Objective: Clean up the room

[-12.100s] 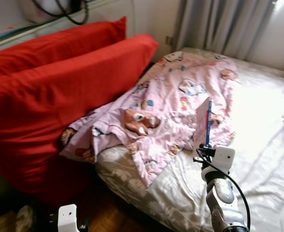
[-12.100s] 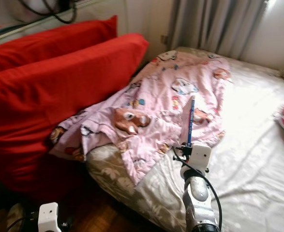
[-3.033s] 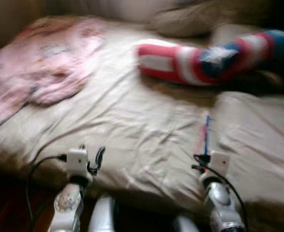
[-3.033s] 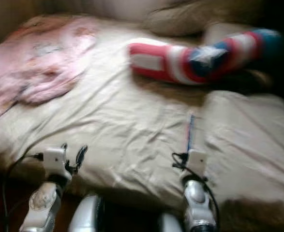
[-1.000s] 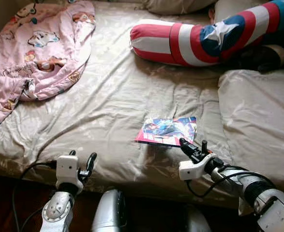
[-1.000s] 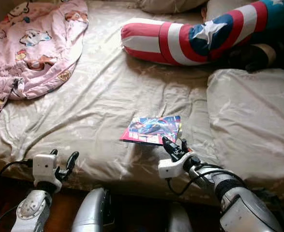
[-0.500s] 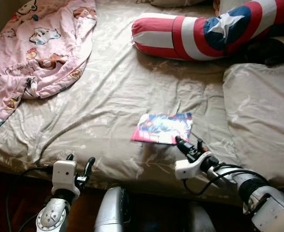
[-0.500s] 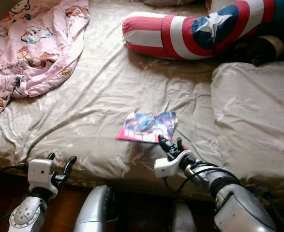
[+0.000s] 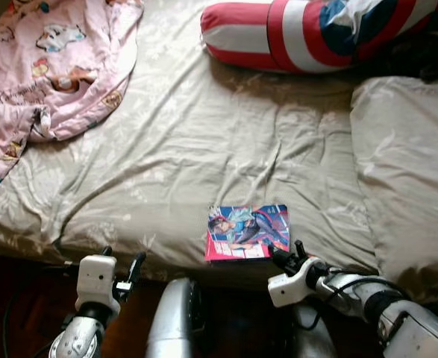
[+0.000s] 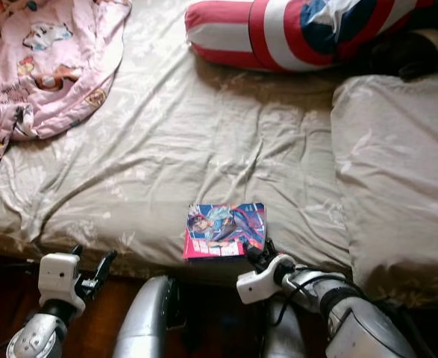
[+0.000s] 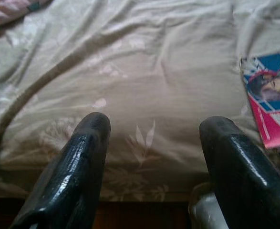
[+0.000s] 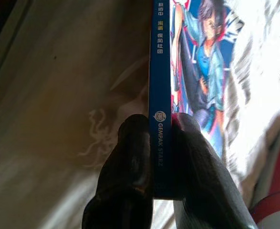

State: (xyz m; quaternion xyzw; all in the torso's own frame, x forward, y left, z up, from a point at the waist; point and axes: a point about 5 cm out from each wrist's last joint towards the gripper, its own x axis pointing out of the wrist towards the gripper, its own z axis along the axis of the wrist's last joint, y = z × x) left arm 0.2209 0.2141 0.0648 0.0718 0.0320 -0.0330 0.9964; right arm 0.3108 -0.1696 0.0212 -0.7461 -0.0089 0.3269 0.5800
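Colourful comic book [image 9: 248,232] flat near bed edge, blue spine pinched.

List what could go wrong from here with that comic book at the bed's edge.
1. The right gripper pinches only the blue spine of the colourful comic book; the thin hold may slip or twist.
2. The book lies at the near edge of the beige floral bedsheet, so it might drop to the dark floor.
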